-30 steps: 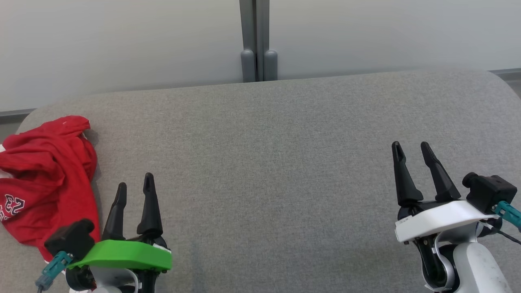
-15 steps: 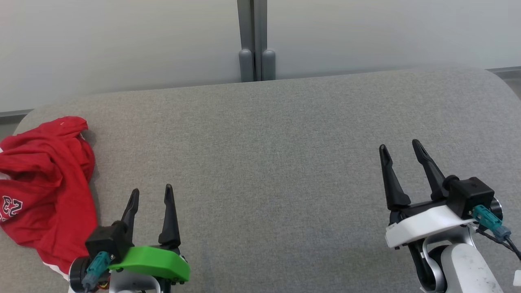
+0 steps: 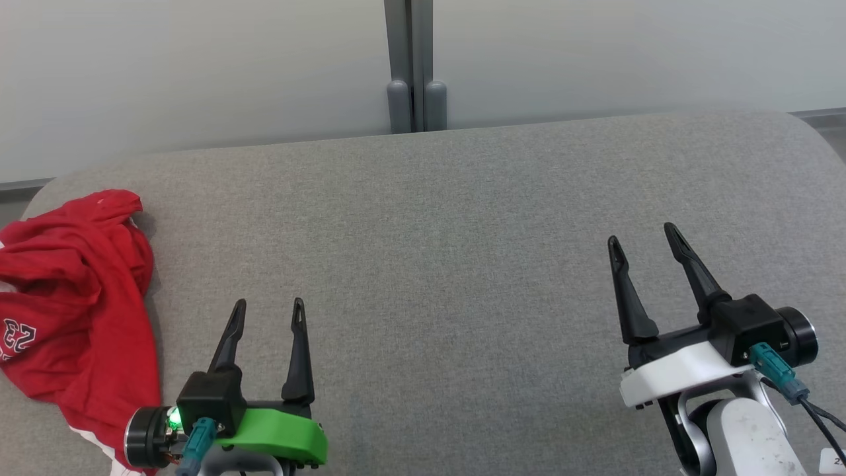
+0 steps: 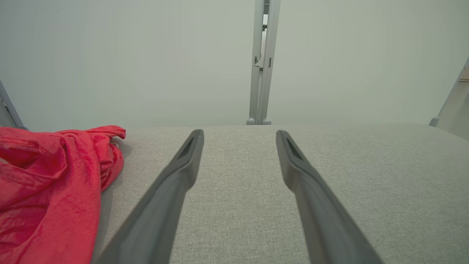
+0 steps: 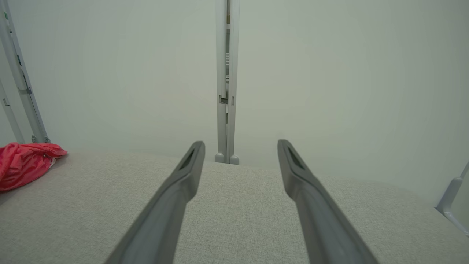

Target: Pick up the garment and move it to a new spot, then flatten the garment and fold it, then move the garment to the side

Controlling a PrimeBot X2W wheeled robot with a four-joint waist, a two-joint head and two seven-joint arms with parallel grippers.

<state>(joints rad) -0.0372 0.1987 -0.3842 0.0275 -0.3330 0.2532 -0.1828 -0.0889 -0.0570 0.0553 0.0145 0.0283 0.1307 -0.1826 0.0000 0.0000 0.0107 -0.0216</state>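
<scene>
Where the red shirt [image 3: 73,297] lies crumpled at the far left end of the grey counter [image 3: 449,218], white numerals showing on one fold, my left hand [image 3: 269,305] hangs just to its right. Its two dark fingers are clear of the cloth, spread wide with nothing between them, and point toward the pale wall [image 3: 198,66]. Well off to the right of that hand, my right hand [image 3: 642,233] is just as wide and empty over the counter, far from the shirt. Beyond and between both hands, a grey post [image 3: 411,66] splits the wall.
</scene>
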